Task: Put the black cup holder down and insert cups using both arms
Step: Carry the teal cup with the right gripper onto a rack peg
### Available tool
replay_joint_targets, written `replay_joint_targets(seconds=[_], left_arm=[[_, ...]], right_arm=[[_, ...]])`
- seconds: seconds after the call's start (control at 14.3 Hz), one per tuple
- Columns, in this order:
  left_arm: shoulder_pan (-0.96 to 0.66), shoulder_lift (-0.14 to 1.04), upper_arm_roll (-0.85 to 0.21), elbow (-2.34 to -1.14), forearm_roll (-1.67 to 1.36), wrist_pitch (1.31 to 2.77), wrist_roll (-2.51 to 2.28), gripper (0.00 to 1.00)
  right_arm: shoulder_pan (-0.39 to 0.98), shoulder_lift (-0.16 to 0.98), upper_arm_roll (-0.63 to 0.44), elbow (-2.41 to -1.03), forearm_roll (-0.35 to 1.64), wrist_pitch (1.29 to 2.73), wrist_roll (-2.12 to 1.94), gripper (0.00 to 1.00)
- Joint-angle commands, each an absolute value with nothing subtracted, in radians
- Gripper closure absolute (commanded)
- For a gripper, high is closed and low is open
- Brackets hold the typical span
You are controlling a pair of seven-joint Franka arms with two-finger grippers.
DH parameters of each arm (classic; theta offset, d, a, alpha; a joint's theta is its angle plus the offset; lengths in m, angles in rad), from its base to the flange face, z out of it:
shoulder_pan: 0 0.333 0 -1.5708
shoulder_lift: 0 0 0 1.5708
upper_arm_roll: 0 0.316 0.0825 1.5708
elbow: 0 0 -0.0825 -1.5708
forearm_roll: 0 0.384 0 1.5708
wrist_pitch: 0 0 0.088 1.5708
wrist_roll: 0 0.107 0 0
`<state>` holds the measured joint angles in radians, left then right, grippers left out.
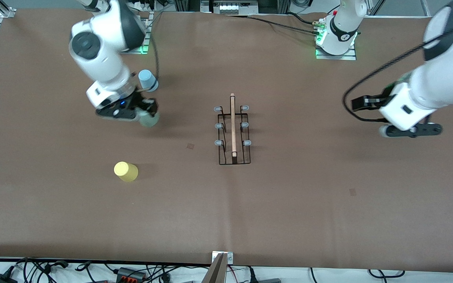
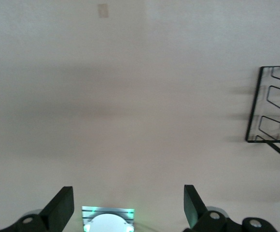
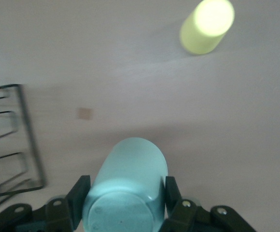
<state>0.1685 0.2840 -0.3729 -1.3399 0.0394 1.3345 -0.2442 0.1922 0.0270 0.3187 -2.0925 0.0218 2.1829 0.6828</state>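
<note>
Holder (image 1: 232, 133) stands upright on the counter (image 1: 289, 204), mid-way between the two arms; placement step looks done. All six pegs are bare, so no cup is inserted yet.

Right end effector (image 1: 148, 114) grips the green cup (image 3: 125, 188), fingers closed on its sides, toward the right arm's end of the counter. The cup is lifted off the counter. Judged step: carry it to the holder and seat it on a peg.

Blue cup (image 1: 148, 80) sits upside down on the counter just beside the right arm's wrist, farther from the front camera. Yellow cup (image 1: 126, 171) lies nearer the camera, well apart from the holder.

Left end effector (image 2: 129, 205) hangs wide and empty over bare counter toward the left arm's end; that arm is moving.

Remaining: three cups to insert.
</note>
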Motion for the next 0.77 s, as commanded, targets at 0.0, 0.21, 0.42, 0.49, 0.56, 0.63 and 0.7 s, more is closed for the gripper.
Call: replay_joint_targets(seconds=[0.0, 0.21, 0.42, 0.49, 0.56, 0.63, 0.7], left_arm=[[0.112, 0.253, -0.231, -1.380, 0.032, 1.330, -0.088, 0.00], [-0.004, 0.097, -0.033, -1.613, 0.012, 1.542, 0.087, 0.00], [-0.025, -0.047, -0.009, -1.779, 0.006, 1.742, 0.083, 0.00], [-0.020, -0.051, -0.009, -1.781, 0.005, 1.758, 0.083, 0.00], [-0.023, -0.043, -0.011, -1.769, 0.008, 1.756, 0.081, 0.00], [-0.021, -0.043, -0.021, -1.758, 0.008, 1.731, 0.060, 0.00], [-0.021, -0.035, -0.021, -1.741, 0.008, 1.723, 0.026, 0.00]], right_arm=[[0.242, 0.074, 0.379, -1.993, 0.031, 2.144, 0.906, 0.85], [0.368, 0.139, 0.390, -1.938, 0.029, 2.190, 1.119, 0.85], [0.440, 0.182, 0.390, -1.936, 0.015, 2.291, 1.234, 0.85], [0.449, 0.198, 0.388, -1.934, 0.014, 2.315, 1.247, 0.85], [0.456, 0.209, 0.388, -1.931, 0.012, 2.339, 1.247, 0.85], [0.454, 0.219, 0.388, -1.931, 0.005, 2.347, 1.244, 0.85], [0.454, 0.232, 0.388, -1.933, -0.018, 2.347, 1.244, 0.85]])
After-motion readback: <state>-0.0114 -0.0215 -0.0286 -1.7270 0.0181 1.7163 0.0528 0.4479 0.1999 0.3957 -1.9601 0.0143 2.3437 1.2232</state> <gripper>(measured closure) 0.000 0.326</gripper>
